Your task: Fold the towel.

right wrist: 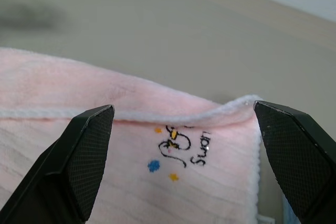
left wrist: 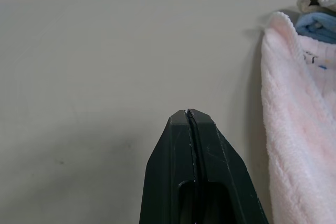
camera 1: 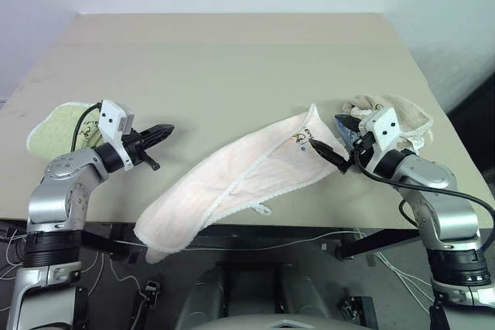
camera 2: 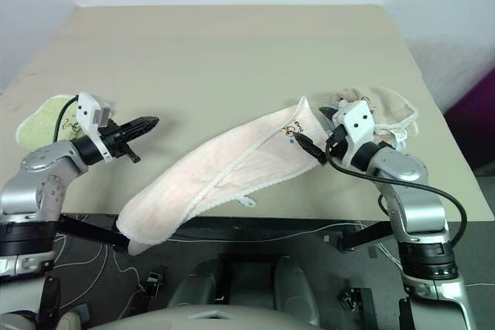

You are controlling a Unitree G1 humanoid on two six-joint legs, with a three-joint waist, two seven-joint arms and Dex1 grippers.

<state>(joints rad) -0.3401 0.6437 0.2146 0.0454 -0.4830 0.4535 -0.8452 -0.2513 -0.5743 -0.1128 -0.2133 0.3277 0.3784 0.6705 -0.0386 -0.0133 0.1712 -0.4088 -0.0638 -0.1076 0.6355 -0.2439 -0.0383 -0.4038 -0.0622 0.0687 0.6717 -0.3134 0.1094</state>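
Observation:
The pale pink towel (camera 1: 232,179) lies bunched in a long diagonal strip across the table's front. Its near-left end droops over the front edge. Its far-right end carries small dark embroidery (right wrist: 181,145) and a whitish hem. My right gripper (camera 1: 329,137) is open at that embroidered end, one finger on each side of the corner (right wrist: 184,107), with nothing clamped. My left gripper (camera 1: 166,130) hovers shut and empty to the left of the towel, apart from it, and the pink cloth (left wrist: 299,129) shows beside its tips (left wrist: 187,113).
A light green towel (camera 1: 58,125) lies at the table's left edge behind my left arm. A beige towel (camera 1: 394,110) lies crumpled at the right edge behind my right gripper, with blue cloth (left wrist: 315,24) beside it. The tan table (camera 1: 232,59) stretches away bare behind.

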